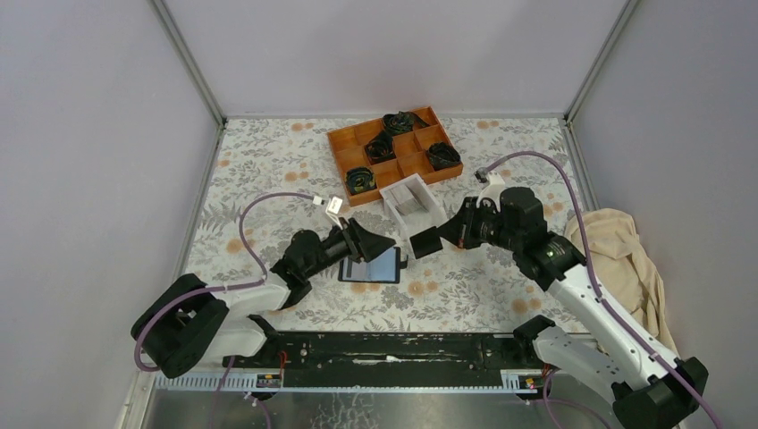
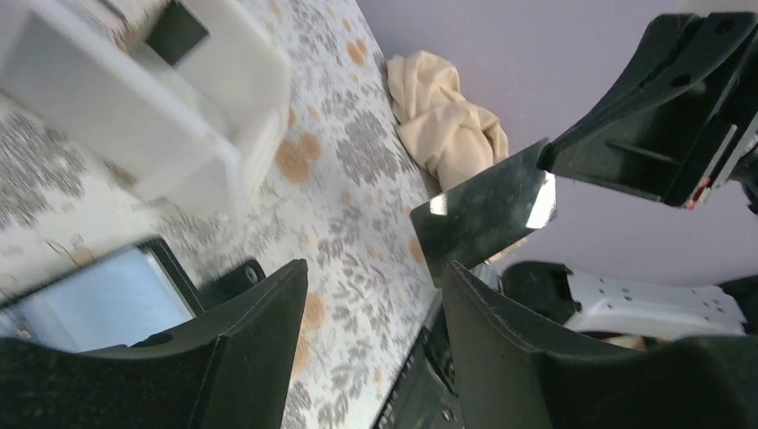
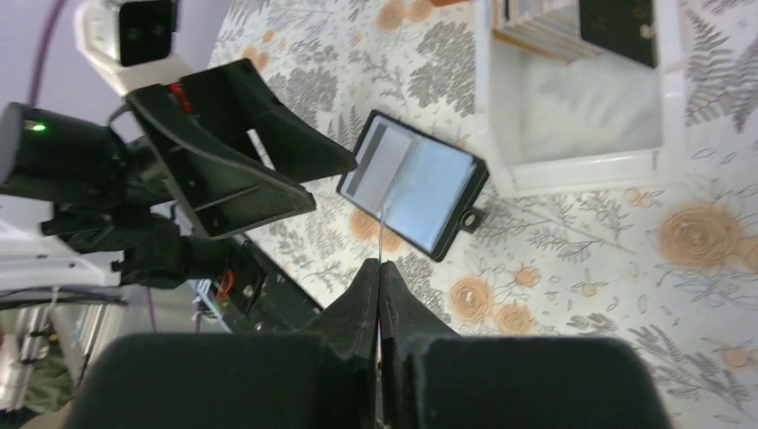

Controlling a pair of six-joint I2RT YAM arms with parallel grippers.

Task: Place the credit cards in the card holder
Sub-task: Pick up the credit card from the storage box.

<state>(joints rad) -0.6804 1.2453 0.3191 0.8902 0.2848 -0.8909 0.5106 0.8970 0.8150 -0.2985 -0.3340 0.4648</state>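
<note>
Handover step is running: right gripper (image 3: 380, 268) is pinching one credit card (image 2: 487, 210) edge-on just right of the open card holder (image 1: 371, 266); left gripper (image 1: 368, 241) is hovering agape over it. Next move is calling for left gripper to close on the card and right gripper to let it go.

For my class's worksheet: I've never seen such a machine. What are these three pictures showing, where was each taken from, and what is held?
Two robot arms, left and right, are bolted to a flower-patterned table. One picture looks down from above; the other two come from wrist cameras. On the table lie an open black folding card holder, a white open-top box holding pale cards, an orange wooden compartment tray and, at the right edge, a beige cloth. The right end effector pinches one thin card; the left end effector is open and empty.
</note>
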